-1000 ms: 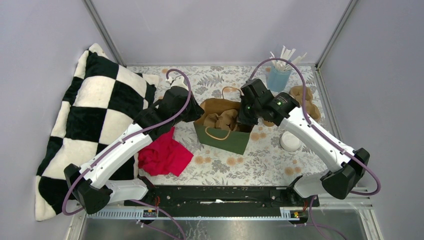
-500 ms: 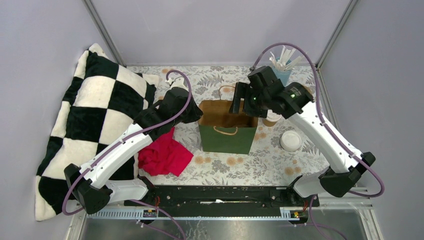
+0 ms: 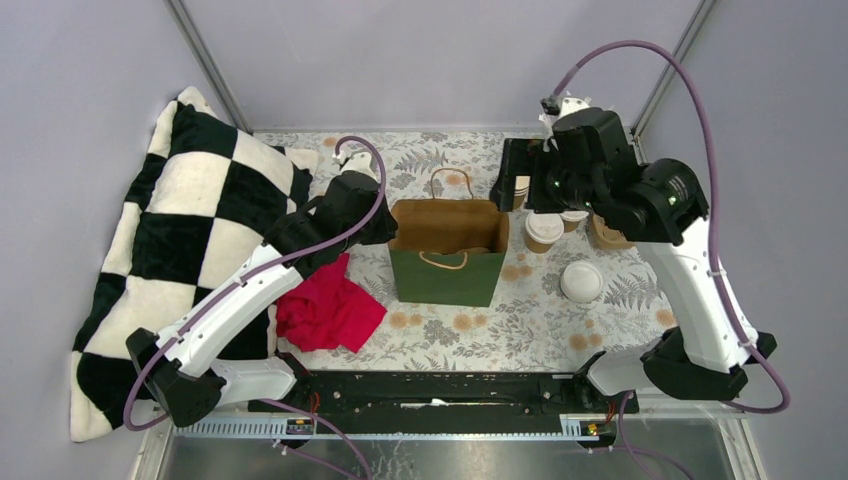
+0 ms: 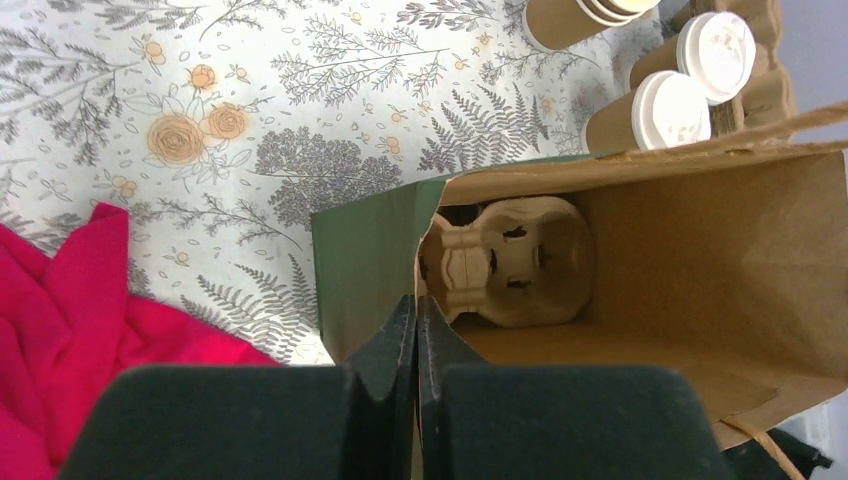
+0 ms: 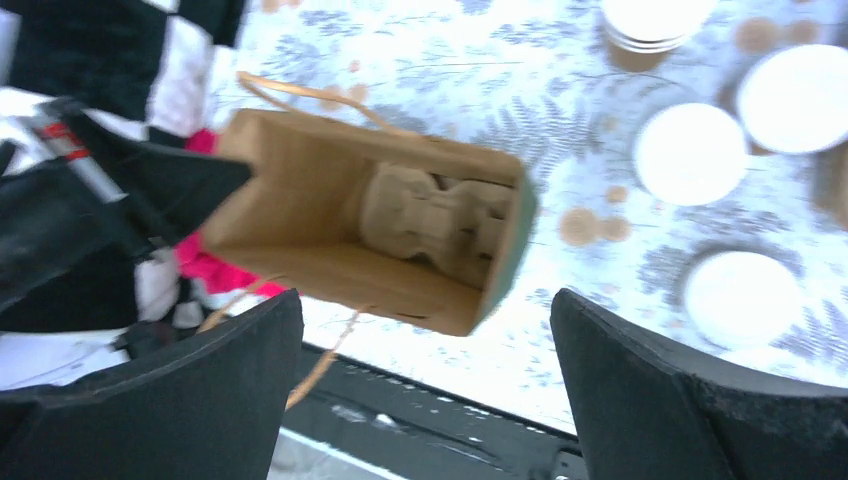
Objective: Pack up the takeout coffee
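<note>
Left fingers [image 4: 395, 340] clamped on green bag [image 3: 445, 278] rim, right fingers [image 5: 180, 400] wide apart, empty, pulp carrier [image 4: 510, 262] inside clear only in wrist views

Above the green bag [image 3: 447, 278] you have a clear way straight down: its mouth stands wide open, with only a pulp cup carrier [image 4: 510, 262] on its floor. The left gripper [image 4: 415, 305], clamped on the bag's left rim, blocks that side. Right of the bag, lidded cups [image 3: 543, 229] crowd close. In front of the bag lies bare tablecloth [image 3: 480, 325]; a red cloth [image 3: 330, 312] sits just left of its front corner.
</note>
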You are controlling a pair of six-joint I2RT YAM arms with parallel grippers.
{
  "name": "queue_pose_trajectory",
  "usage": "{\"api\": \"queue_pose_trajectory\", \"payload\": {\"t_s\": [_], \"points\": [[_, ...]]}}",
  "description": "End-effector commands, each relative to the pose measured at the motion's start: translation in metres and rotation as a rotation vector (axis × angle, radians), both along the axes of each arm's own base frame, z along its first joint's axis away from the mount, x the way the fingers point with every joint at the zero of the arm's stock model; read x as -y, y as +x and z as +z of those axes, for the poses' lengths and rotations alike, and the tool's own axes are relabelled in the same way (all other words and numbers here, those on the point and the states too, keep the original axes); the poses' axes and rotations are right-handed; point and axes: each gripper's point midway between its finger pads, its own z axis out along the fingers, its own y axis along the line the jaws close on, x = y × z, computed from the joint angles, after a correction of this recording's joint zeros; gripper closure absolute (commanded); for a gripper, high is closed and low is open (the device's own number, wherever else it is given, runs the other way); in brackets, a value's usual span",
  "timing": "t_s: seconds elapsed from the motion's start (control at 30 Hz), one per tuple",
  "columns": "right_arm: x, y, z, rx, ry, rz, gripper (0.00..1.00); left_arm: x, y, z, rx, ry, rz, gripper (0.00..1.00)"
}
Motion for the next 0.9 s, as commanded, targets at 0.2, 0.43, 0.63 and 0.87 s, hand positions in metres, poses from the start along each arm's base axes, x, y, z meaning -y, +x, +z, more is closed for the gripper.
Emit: {"api": "queue_pose_trajectory", "payload": {"t_s": [0.2,0.43,0.63,0.87], "points": [[0.022,-0.001,-0.082,-0.246,-0.024,0.019,0.00,0.008,0.022,0.051,0.167,-0.001,-0.077,1.00],[0.020,-0.004,-0.117,-0.372,-0.039,-0.142,0.09,0.018,0.023,0.044,0.112,-0.049,-0.059,1.00],[0.031,0.018,-0.131,-0.274,-0.228,-0.283,0.57,0.011,0.027,0.046,0.090,-0.049,0.016,1.00],[0.024,0.017,-0.078,-0.205,-0.327,-0.192,1.00,-0.001,0.019,0.079,0.077,-0.071,0.071,1.00]]}}
